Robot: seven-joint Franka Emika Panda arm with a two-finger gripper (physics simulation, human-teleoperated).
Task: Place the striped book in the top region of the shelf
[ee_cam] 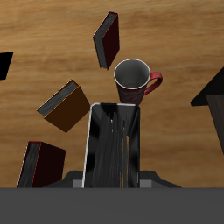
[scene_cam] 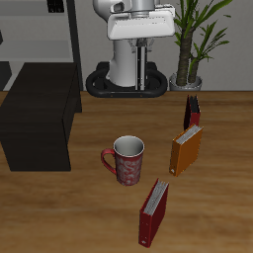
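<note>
Clamped, by the look of it, on the striped book (ee_cam: 112,144): gripper (scene_cam: 143,42) raised near the table's back, fingers themselves partly visible in the wrist view. Book hanging straight below, long axis pointing down toward the mug (scene_cam: 126,158). Shelf (scene_cam: 40,114) well off to one side and lower, flat top bare. Likely needed next: sideways carry over that top, then lowering.
</note>
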